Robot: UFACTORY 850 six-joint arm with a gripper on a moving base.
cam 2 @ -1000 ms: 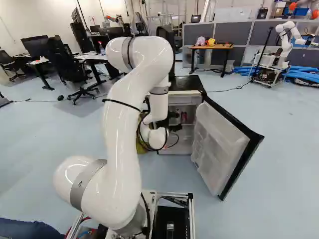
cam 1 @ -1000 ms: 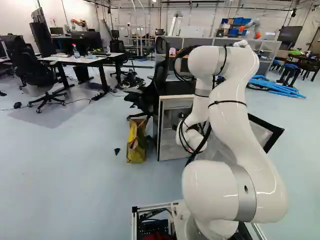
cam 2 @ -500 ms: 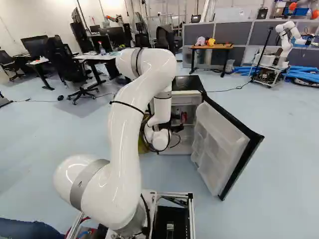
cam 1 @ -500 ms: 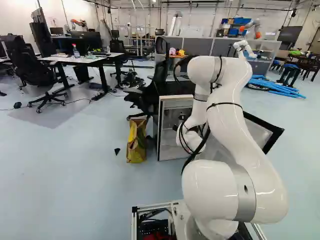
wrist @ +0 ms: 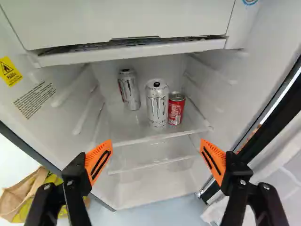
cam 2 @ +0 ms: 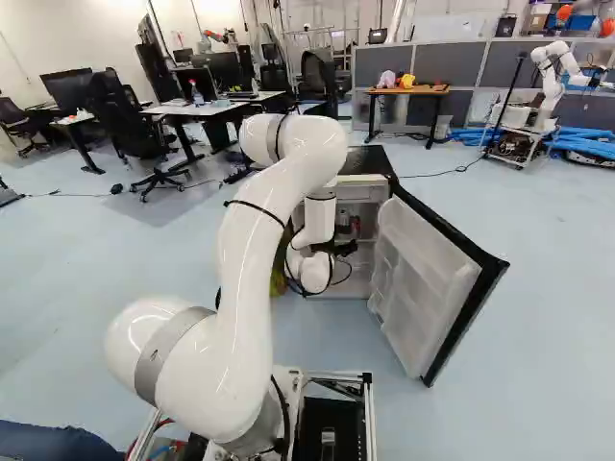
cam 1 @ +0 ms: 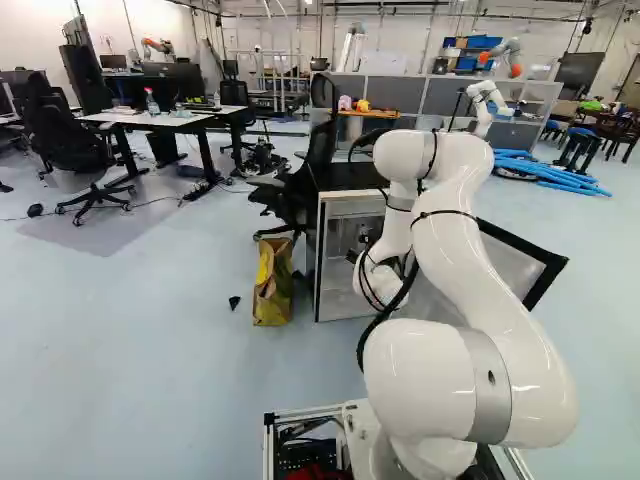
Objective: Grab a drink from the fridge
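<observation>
The hand (cam 2: 347, 248) hangs wide open, and ahead on the shelf (wrist: 136, 133), two silver cans (wrist: 157, 104), a red can (wrist: 176, 109) alongside!

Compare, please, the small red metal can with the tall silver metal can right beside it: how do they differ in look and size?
The silver can is clearly taller than the red can. The silver can also looks wider than the red can. The silver can carries dark, claw-like marks, while the red can has white lettering. Both stand upright on the same fridge shelf.
</observation>
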